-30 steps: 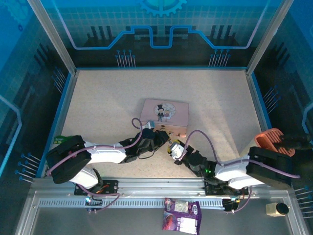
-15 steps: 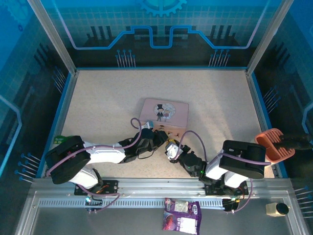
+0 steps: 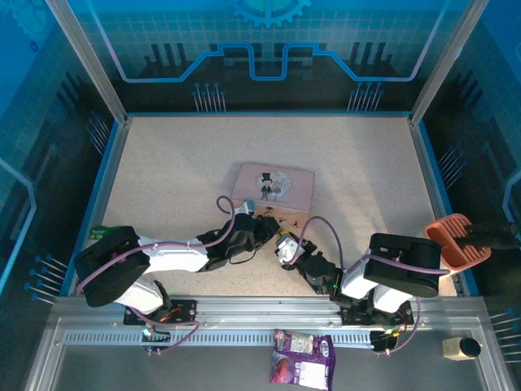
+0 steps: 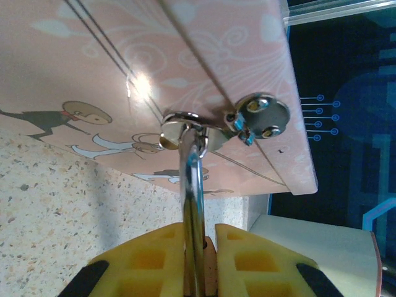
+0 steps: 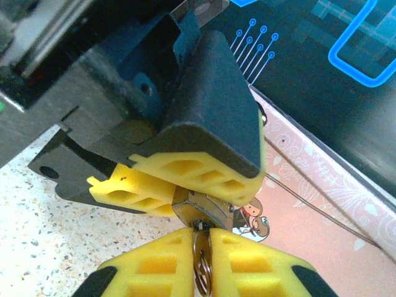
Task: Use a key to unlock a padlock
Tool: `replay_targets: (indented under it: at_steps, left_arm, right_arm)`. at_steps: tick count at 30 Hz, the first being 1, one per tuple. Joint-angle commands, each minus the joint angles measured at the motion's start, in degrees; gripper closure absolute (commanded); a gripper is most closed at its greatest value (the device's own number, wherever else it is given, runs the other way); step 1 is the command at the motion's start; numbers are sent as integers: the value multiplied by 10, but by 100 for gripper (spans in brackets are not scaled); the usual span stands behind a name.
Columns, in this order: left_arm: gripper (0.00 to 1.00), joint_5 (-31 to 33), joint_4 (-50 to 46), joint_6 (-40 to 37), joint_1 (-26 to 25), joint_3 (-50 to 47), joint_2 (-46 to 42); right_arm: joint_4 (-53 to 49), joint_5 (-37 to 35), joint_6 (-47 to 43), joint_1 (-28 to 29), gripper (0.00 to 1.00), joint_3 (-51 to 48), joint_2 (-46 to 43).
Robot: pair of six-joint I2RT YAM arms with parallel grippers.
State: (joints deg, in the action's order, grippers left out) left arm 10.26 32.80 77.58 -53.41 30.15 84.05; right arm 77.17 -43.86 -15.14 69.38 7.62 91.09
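Note:
The pink box (image 3: 273, 186) lies mid-table, and its silver clasp (image 4: 257, 116) faces my arms. The padlock's silver shackle (image 4: 193, 179) is hooked through that clasp. My left gripper (image 4: 199, 234) is shut on the padlock's brass body (image 5: 204, 207); its yellow fingers (image 5: 185, 176) flank the body. My right gripper (image 5: 201, 234) is shut on the small silvery key (image 5: 202, 250). The key's tip sits in the bottom of the padlock. From above, the left gripper (image 3: 262, 228) and right gripper (image 3: 285, 244) meet at the box's near edge.
An orange holder (image 3: 456, 240) stands at the table's right edge. A purple snack bag (image 3: 301, 358) and a small round container (image 3: 461, 348) lie on the near rail. A green item (image 3: 102, 232) sits by the left arm. The blue wall (image 3: 260, 57) closes the far side.
The right arm's rear links have swung in toward the left and folded closer. Its gripper shifted slightly left while staying at the padlock. The left arm has barely moved.

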Motion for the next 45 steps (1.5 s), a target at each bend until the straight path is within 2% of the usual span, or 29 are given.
replay_targets:
  at_steps: [1,4,7,10,14,17,20,24,29,34,38,41,45]
  left_arm:
    - [100,-8,46,-24,-3,2,-20]
    - [100,-10,45,-45,1,2,-18]
    - [96,-7,37,-66,3,-1,-16]
    - [92,-6,39,-76,8,-6,-5]
    - [85,-14,50,-81,14,-6,14]
    - [79,-17,38,-85,18,0,22]
    - [67,-11,-7,-90,20,12,16]
    - [53,4,-45,-102,26,14,1]
    - [47,1,-52,-105,50,0,-14]
    - [41,4,-87,-138,61,5,-35]
    - [37,-9,-120,-193,86,9,-62]
    - [35,-34,-219,-262,110,56,-68]
    - [34,-15,-252,-322,118,57,-108]
  right_arm:
    - [44,-32,80,3,91,14,-23]
    - [40,-20,174,4,95,6,-40]
    - [-3,-9,287,4,100,7,-51]
    - [-76,10,405,4,100,15,-66]
    - [-121,25,491,4,100,21,-80]
    - [-154,22,508,5,100,28,-95]
    - [-221,7,514,5,100,42,-118]
    - [-236,0,520,5,100,33,-134]
    - [-262,2,561,4,100,29,-136]
    - [-261,4,601,0,100,22,-127]
    - [-305,14,613,-6,100,33,-129]
    - [-391,29,611,-12,100,72,-122]
    - [-394,57,636,-37,100,72,-113]
